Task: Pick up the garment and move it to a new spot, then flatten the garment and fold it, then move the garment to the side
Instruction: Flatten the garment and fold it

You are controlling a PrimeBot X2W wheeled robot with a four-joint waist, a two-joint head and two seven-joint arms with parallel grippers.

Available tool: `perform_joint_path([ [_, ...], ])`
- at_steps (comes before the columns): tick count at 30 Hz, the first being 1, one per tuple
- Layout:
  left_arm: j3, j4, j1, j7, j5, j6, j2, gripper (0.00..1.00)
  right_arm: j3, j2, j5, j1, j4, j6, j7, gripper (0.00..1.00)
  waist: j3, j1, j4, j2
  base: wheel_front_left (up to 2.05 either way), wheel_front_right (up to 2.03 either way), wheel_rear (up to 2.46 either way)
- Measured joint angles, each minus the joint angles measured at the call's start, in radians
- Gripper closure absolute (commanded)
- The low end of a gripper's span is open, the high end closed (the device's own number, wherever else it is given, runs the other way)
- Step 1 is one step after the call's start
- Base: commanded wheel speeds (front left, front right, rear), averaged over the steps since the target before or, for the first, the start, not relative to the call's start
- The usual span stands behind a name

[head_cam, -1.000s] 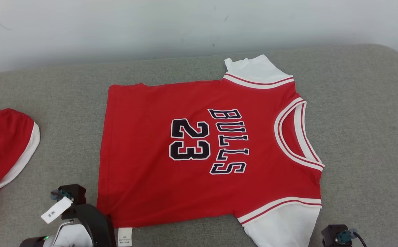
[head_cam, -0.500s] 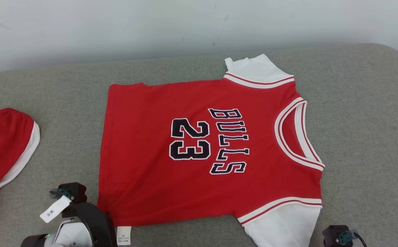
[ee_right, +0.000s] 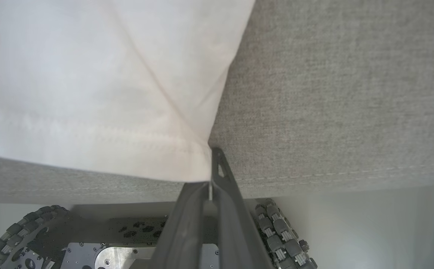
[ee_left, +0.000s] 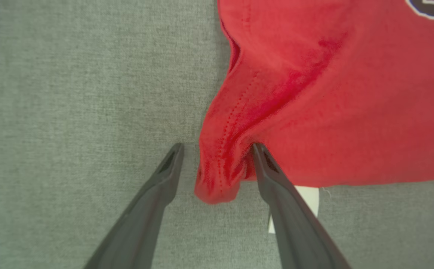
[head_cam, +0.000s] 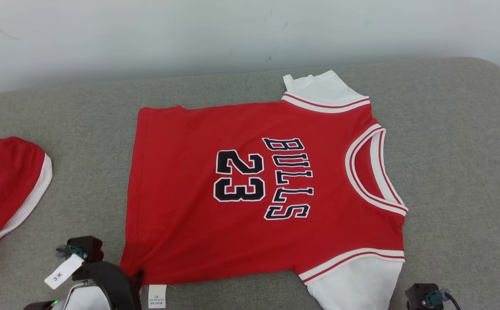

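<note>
- Half done at best: the red Bulls jersey (head_cam: 215,189) lies flat, face up, in the middle of the grey cushion (head_cam: 456,142); folding and the move aside remain.
- Its bunched hem corner (ee_left: 220,172) sits inside the spread left gripper (ee_left: 217,145); the right gripper (ee_right: 211,168) is pressed together on the white sleeve (ee_right: 89,93).
- Another red garment (head_cam: 4,185) occupies the left side.

- The gripper (ee_right: 211,173) is closed on the corner hem of the white garment (ee_right: 89,74), which is spread toward 10 o'clock.
- Grey cushion (ee_right: 332,93) is seen toward 2 o'clock.
- A wheeled base (ee_right: 101,243) is seen at 7 o'clock.
</note>
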Motion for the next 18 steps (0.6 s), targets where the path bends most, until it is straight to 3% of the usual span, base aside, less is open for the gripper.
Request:
perform_joint_path([
  [8, 0.004, -0.017, 0.022, 0.005, -0.001, 0.001, 0.004, 0.0, -0.002, 0.001, 0.0, 0.004, -0.001, 0.0, 0.001, 1.0, -0.005, 0.0, 0.007, 0.0, 0.0, 0.0, 0.0],
  [12, 0.01, -0.02, 0.023, 0.006, -0.001, 0.001, 0.005, 0.36, -0.002, 0.002, -0.001, 0.004, -0.001, 0.0, 0.001, 1.0, -0.007, 0.0, 0.009, 0.0001, 0.0, 0.0, 0.0],
  [13, 0.012, -0.021, 0.023, 0.01, -0.001, 0.002, 0.007, 0.36, -0.002, 0.002, -0.001, 0.004, -0.001, 0.0, 0.001, 1.0, -0.008, -0.0001, 0.009, 0.0, 0.0, 0.0, 0.0],
  [14, 0.012, -0.023, 0.025, 0.011, -0.001, 0.002, 0.007, 0.47, -0.002, 0.002, -0.001, 0.004, 0.0, 0.0, 0.001, 1.0, -0.008, 0.0, 0.009, 0.0, 0.0, 0.0, 0.0],
  [16, 0.015, -0.029, 0.033, 0.014, -0.001, 0.002, 0.008, 0.55, -0.004, 0.002, -0.001, 0.003, 0.002, 0.0, 0.001, 1.0, -0.009, -0.0001, 0.008, 0.0, 0.0, 0.0, 0.0],
  [18, 0.015, -0.032, 0.042, 0.014, -0.001, 0.002, 0.009, 0.69, -0.008, 0.002, -0.001, 0.003, 0.007, 0.0, 0.001, 1.0, -0.009, -0.0001, 0.008, 0.0, 0.0, 0.0, 0.0],
])
